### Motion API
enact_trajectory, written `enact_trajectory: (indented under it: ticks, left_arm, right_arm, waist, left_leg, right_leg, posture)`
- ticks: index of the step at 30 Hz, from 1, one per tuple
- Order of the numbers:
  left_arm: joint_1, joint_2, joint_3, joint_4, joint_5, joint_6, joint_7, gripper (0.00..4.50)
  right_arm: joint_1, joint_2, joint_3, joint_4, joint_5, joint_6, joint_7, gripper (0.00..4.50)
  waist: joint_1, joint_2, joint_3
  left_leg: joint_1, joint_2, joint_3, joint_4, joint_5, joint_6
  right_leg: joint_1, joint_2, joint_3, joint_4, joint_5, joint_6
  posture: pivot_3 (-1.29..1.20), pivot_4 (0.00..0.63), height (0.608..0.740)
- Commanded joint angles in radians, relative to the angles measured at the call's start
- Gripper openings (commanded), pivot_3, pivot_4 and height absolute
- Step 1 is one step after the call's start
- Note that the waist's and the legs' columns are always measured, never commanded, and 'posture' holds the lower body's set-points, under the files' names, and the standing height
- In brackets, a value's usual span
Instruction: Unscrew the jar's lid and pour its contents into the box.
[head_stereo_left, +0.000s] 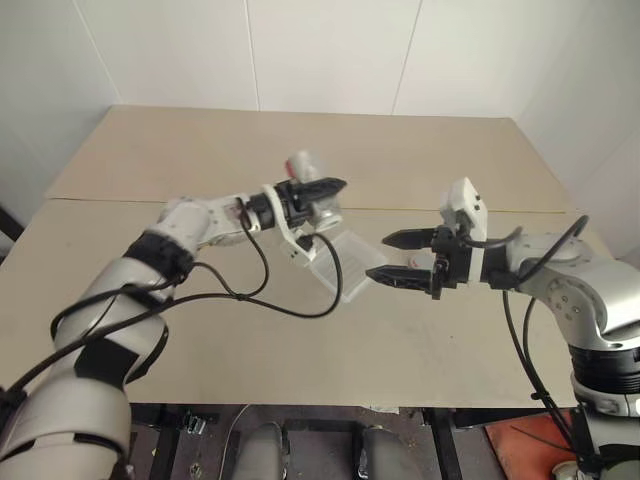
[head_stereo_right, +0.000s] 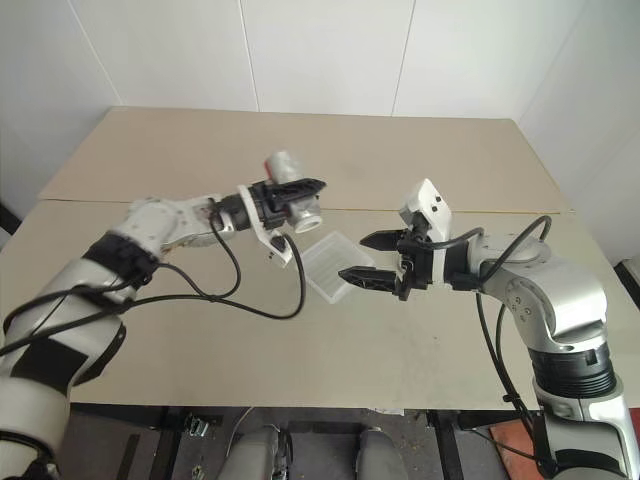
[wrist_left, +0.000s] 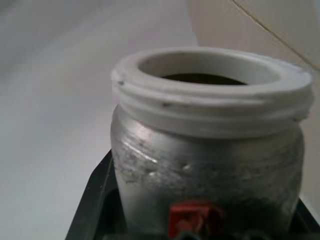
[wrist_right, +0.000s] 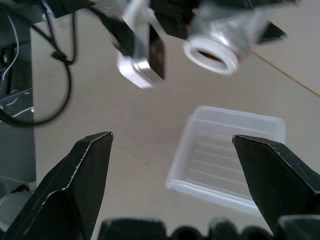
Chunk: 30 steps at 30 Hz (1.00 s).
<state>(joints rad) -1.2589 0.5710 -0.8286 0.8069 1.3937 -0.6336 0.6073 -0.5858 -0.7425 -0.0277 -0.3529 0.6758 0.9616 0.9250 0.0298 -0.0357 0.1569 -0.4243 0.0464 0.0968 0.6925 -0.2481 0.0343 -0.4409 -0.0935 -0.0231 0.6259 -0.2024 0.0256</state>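
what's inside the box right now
Nothing visible: the box shows only its bare ribbed bottom. Its near edge is partly hidden behind the right claw. The jar, mouth uncapped, hangs in the left claw.

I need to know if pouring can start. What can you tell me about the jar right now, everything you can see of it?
The jar is small and cylindrical, with a silvery, scuffed body, a red patch on its side and a white threaded neck. Its mouth is open, with no lid on it, and looks dark inside. The left gripper is shut on it, holding it tilted in the air, above and to the left of the box, mouth toward the open right gripper.
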Motion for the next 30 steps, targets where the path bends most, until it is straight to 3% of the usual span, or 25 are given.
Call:
enact_trajectory:
  ticks: [1, 6, 16, 19, 23, 27, 30]
  left_arm:
    - [-0.044, -0.051, -0.075, 0.043, 0.095, 0.107, 0.083, 1.93]
    - [-0.032, -0.097, -0.156, 0.056, 0.163, 0.208, 0.049, 1.93]
    - [-0.066, -0.129, -0.154, 0.169, 0.104, 0.245, 0.049, 1.93]
    - [-0.050, -0.111, -0.109, 0.156, 0.025, 0.203, 0.021, 1.93]
    - [0.004, -0.057, 0.064, 0.133, -0.226, 0.116, -0.087, 1.93]
    - [0.119, -0.036, 0.330, 0.067, -0.620, 0.061, -0.325, 1.93]
    - [0.262, -0.095, 0.548, -0.058, -1.034, 0.143, -0.625, 1.93]
  right_arm:
    - [-0.013, -0.028, -0.043, -0.060, 0.037, -0.017, 0.014, 4.45]
    - [0.002, -0.016, -0.060, -0.087, 0.055, -0.020, -0.010, 4.45]
    - [0.078, -0.022, -0.028, -0.127, 0.031, -0.054, -0.037, 4.45]
    - [0.077, -0.023, -0.027, -0.122, 0.028, -0.065, -0.033, 4.45]
    - [0.081, -0.026, -0.027, -0.118, 0.020, -0.081, -0.030, 4.45]
    - [0.093, -0.025, -0.039, -0.118, 0.014, -0.092, -0.034, 4.45]
    - [0.097, -0.020, -0.038, -0.117, 0.003, -0.105, -0.048, 4.45]
  waist:
    - [0.000, 0.000, 0.000]
    - [-0.002, 0.000, 0.000]
    - [-0.004, 0.000, 0.000]
    - [-0.004, 0.000, 0.000]
    - [-0.011, 0.000, 0.000]
    - [-0.020, 0.000, 0.000]
    - [-0.021, 0.000, 0.000]
  left_leg:
    - [-0.001, 0.000, 0.000, 0.001, 0.000, 0.000]
    - [-0.002, 0.000, 0.001, 0.001, 0.000, 0.001]
    - [-0.002, 0.000, 0.000, 0.003, -0.001, 0.001]
    - [-0.002, 0.000, 0.000, 0.003, -0.001, 0.001]
    - [-0.002, 0.000, 0.000, 0.003, -0.001, 0.001]
    - [-0.001, 0.001, 0.000, 0.003, 0.000, 0.001]
    - [0.000, 0.001, 0.000, 0.004, 0.000, 0.000]
  right_leg:
    - [0.000, 0.000, 0.000, 0.000, 0.000, 0.000]
    - [-0.002, 0.000, 0.000, 0.000, -0.001, 0.001]
    - [-0.001, -0.001, 0.000, 0.001, -0.001, 0.001]
    - [-0.001, -0.001, 0.000, 0.001, -0.001, 0.001]
    - [-0.001, -0.001, 0.000, 0.001, -0.001, 0.001]
    - [-0.001, -0.001, 0.001, 0.003, -0.001, 0.001]
    - [0.000, -0.001, 0.001, 0.003, -0.001, 0.001]
  posture:
    - [0.00, 0.150, 0.740]
    - [0.00, 0.150, 0.740]
    - [0.00, 0.150, 0.740]
    - [0.00, 0.150, 0.740]
    - [0.00, 0.150, 0.740]
    - [0.00, 0.150, 0.740]
    - [0.00, 0.150, 0.740]
